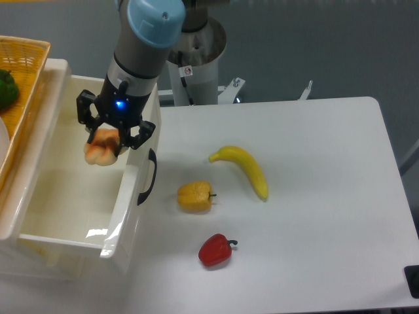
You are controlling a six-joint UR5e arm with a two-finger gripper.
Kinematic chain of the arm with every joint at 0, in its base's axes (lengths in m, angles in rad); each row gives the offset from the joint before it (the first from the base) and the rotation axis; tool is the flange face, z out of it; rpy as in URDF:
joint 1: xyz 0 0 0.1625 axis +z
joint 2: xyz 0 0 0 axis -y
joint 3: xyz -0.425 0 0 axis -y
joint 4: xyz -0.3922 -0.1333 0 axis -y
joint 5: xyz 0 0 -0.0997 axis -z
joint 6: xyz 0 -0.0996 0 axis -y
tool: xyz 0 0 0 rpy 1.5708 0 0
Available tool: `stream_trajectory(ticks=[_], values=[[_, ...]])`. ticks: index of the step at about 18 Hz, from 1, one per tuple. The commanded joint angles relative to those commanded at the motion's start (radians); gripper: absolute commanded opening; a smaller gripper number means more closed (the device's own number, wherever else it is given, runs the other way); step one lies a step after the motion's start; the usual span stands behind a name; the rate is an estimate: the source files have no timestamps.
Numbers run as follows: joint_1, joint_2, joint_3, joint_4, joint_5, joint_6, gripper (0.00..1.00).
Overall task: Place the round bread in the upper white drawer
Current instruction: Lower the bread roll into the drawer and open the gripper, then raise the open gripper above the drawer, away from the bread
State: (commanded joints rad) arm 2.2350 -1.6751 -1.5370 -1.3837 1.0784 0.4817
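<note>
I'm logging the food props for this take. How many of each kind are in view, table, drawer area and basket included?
Round bread, held in the gripper over the upper white drawer: 1
Banana: 1
Yellow pepper: 1
Red pepper: 1
Green item in the basket, partly cut off: 1
Total: 5

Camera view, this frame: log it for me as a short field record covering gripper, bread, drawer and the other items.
gripper: over the open drawer, shut on the round bread
round bread: held between the fingers, above the drawer's inside, not yet released
upper white drawer: pulled open, black handle on front
on table: banana, yellow pepper, red pepper
far left: woven basket holding something green
</note>
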Motion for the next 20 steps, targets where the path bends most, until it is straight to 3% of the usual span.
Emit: stream_trajectory(ticks=[17, 20], values=[[0.001, 0.008, 0.000, 0.009, 0.011, 0.031, 1.00], [0.018, 0.012, 0.005, 0.011, 0.066, 0.060, 1.00]])
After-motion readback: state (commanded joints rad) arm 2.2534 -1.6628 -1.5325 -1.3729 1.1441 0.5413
